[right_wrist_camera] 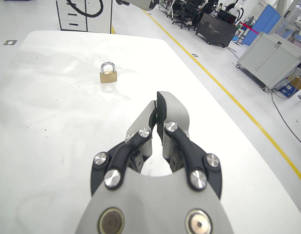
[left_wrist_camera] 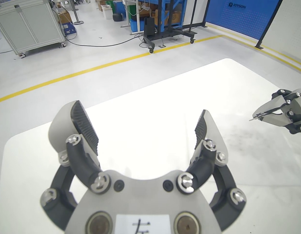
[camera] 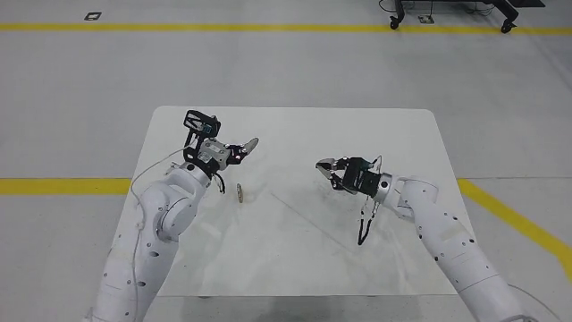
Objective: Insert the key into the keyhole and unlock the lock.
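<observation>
The right gripper is nearest, pinched shut on the key. The left wrist view shows a thin metal tip poking out past its closed pads. The key is a small, stiff, light sliver of metal, probably slick against the rubber. The hold it wants is a pinch on the flat bow with the blade left free, though I cannot tell how much of the bow is caught. It would likely twist in the pads if the blade meets the lock off-line.

Farther out on the white counter stands the padlock, well apart from both grippers. It sits upright on its brass body, with the steel shackle closed and pointing up. It looks dense and rigid for its size yet narrow-based, so a push from the key would probably tip or slide it. The keyhole is hidden and is likely in the underside, so the body would need lifting. The flat brass faces offer the surest hold and leave the bottom free.

Beyond the padlock hangs the left gripper, spread wide and empty above the counter.
</observation>
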Controlling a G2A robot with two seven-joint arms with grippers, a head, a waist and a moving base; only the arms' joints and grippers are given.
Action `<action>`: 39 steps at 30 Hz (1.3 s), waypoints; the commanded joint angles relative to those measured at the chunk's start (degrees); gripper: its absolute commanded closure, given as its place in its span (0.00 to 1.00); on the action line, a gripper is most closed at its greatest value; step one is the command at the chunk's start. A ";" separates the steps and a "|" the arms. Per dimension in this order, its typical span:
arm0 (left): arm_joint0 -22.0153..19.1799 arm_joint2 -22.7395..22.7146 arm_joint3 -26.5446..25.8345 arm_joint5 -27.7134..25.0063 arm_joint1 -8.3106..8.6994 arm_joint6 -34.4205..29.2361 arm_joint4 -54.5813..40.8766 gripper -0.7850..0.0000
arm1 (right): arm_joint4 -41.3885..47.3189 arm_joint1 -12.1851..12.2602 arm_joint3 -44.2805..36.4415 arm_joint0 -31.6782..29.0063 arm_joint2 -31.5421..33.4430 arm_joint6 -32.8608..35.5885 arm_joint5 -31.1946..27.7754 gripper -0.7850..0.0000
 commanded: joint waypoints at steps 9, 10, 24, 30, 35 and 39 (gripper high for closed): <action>-0.20 0.22 1.82 -14.01 -0.12 -6.91 -26.81 0.00 | 25.49 -2.04 4.08 3.18 -2.20 -4.58 -11.97 1.00; -0.71 -0.45 2.54 -15.86 0.02 -9.20 -31.44 0.00 | 27.16 -2.26 4.62 3.68 -2.58 -5.16 -13.25 1.00; -0.81 0.46 3.69 -18.48 -0.22 -16.31 -62.47 0.00 | 30.90 -2.79 5.31 4.18 -3.45 -6.28 -15.46 1.00; -2.11 1.31 5.17 -18.00 -0.14 -20.58 -71.07 0.00 | 48.35 -3.84 7.93 5.26 -11.46 -4.70 -15.51 1.00; -4.07 2.80 6.59 -18.20 0.05 -27.88 -76.61 0.06 | 69.45 -4.80 12.62 9.81 -20.70 5.11 -15.51 1.00; -4.86 3.15 7.37 -17.82 0.21 -26.56 -68.92 0.40 | 80.33 -4.90 13.23 12.14 -24.16 12.68 -15.51 1.00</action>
